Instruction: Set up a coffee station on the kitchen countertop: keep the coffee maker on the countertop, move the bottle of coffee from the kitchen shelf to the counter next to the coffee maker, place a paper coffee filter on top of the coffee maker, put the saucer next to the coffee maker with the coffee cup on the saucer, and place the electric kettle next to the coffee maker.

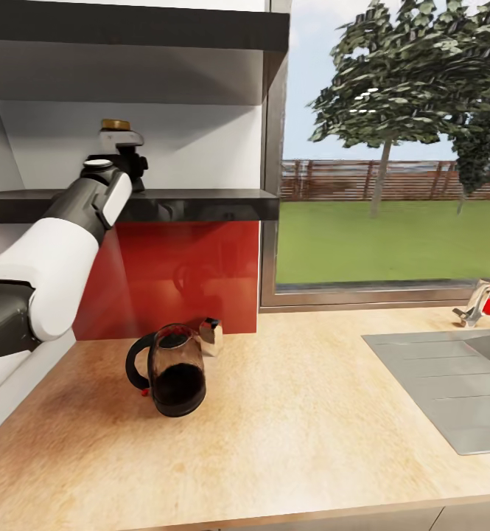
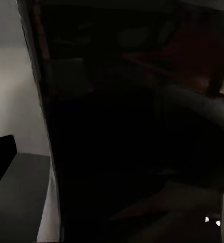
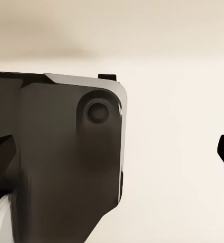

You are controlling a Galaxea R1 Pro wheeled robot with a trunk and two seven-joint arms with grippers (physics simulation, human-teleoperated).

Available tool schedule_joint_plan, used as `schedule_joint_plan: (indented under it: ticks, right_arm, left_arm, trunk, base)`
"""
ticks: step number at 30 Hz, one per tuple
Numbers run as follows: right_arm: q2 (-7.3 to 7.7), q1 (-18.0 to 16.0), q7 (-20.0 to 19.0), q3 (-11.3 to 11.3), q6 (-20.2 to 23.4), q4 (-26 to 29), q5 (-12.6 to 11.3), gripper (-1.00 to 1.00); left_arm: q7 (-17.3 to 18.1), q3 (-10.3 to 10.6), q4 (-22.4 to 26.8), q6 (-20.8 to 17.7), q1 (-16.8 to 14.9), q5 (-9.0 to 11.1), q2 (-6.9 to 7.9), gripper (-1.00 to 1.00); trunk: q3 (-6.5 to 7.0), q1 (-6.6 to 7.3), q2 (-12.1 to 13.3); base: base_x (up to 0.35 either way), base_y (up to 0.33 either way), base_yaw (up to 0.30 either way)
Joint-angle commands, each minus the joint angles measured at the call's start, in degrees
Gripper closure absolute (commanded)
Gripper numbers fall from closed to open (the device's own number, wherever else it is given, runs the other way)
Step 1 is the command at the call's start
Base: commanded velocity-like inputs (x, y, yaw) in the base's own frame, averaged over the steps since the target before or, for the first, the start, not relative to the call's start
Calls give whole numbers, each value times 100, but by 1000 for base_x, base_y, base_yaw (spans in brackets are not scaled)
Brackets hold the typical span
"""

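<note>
Setting: kitchen corner, beige kitchen countertop running to a window and a steel sink at the right; dark kitchen shelf above a red backsplash.
Bottle of coffee: only its yellow cap peeks over your left gripper, up on the shelf, near the shelf's left end.
Left tool: raised to shelf level right at the bottle; you can't tell from the head view whether the fingers are apart or clamped, and the left wrist view is near black.
Right tool: two dark finger tips at opposite edges of the right wrist view, so spread apart and holding nothing; right gripper faces a pale surface and a dark robot part.
Handling guess: small squat bottle, rigid, probably light; smooth sides could slip, so take it around the body below the cap, not by the cap.
Edges: shelf lip in front, second shelf slab overhead, wall close on the left. Headroom looks tight; pull it straight out toward you before lowering.
Open room: electric kettle stands on the counter below the shelf, with a small unclear object behind it. Wide bare counter between kettle and sink for setting down.
Risk: clipping the kettle handle on the way down.
</note>
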State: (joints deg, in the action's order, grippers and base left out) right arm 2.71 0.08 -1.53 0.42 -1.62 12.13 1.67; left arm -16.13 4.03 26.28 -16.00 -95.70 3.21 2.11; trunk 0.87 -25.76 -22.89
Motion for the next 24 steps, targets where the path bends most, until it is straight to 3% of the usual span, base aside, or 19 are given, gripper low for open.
schedule_joint_plan:
  ticks: [1, 2, 24]
  right_arm:
    - [2, 1, -14, 2, -14, 0, 18, -100]
    - [2, 1, -14, 2, -14, 0, 18, -100]
    - [2, 1, -16, 2, -14, 8, 18, -100]
  left_arm:
    - [-40, 40, 9, -42, 0, 33, 10, -100]
    - [-46, 41, 13, -47, -1, 30, 17, 100]
    - [-48, 36, 26, -54, -1, 31, 25, 100]
  trunk:
    - [-2, -2, -3]
    - [-2, -2, -3]
    - [-2, -2, -3]
  base:
    - [0, 0, 0]
    - [0, 0, 0]
    - [0, 0, 0]
